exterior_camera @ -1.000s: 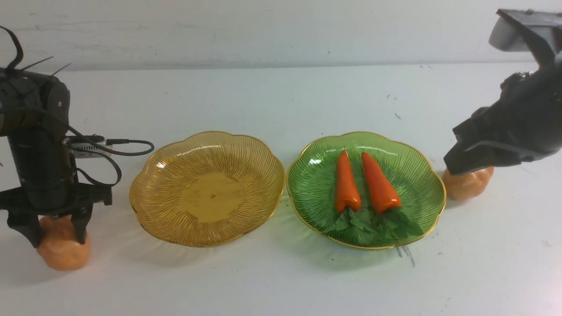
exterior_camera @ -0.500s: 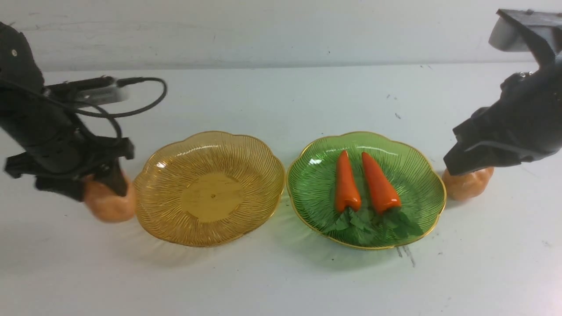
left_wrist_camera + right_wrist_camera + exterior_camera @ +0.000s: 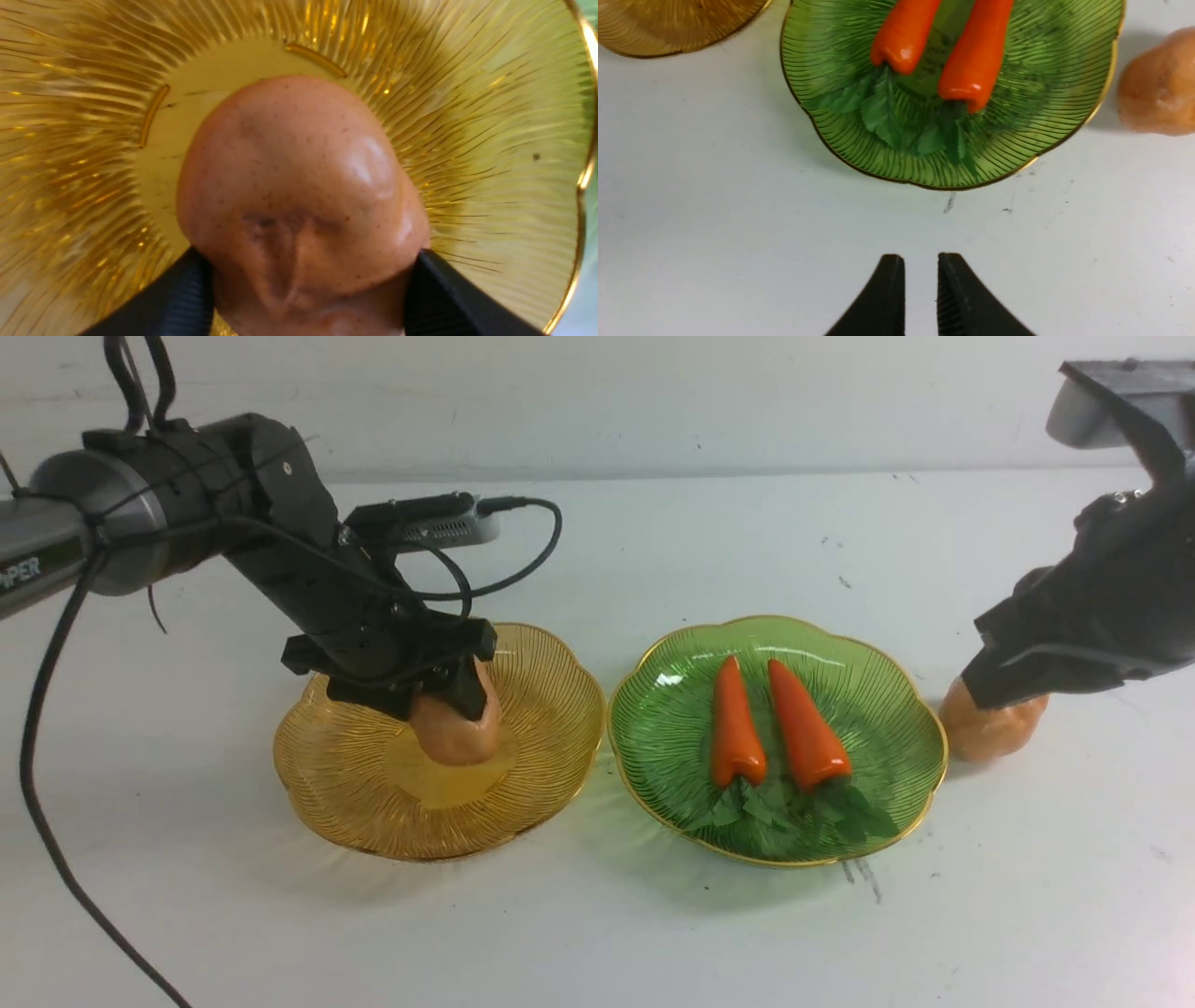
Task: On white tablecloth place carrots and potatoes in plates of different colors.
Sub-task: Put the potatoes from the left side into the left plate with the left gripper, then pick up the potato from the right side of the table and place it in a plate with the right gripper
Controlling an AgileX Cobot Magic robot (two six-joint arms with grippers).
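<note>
Pinching a potato between the fingers of my left pincer, I hold it over the flat middle of the amber plate. Whether it touches the plate I cannot tell. Up close the potato is lumpy and tan-orange, finely freckled with dark specks. It has a creased dimple near my fingers and a glossy highlight on one shoulder.

The amber plate is translucent and ribbed, with a scalloped gold rim. Just beside it sits the green plate, carrying two glossy orange carrots side by side, leafy tops toward me. The other potato lies on the white tablecloth just beside the green plate's right rim. My right pincer hangs above the cloth, jaws nearly pressed together on nothing.
</note>
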